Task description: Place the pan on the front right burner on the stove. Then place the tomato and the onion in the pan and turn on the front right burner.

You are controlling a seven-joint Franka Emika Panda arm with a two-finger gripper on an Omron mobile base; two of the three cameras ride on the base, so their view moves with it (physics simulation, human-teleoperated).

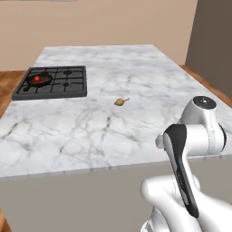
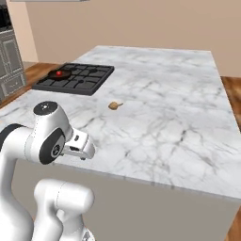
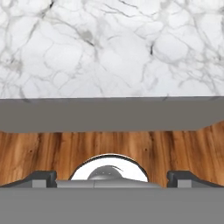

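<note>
While onion [image 1: 120, 102] lies alone, marble island [image 1: 136, 72], wood floor [image 3: 43, 153]

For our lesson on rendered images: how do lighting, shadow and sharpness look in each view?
Left base view: even light, soft focus, faint shadow by the onion. Right base view: the same flat light, no glare on the marble counter. Hand view: sharper marble veining, counter edge shaded grey.

A home kitchen: a marble-topped island [image 1: 136, 72] carries a built-in gas stove [image 1: 52, 82], with grey cabinets [image 2: 10, 56] and wooden floor [image 3: 109, 144] around it.
</note>
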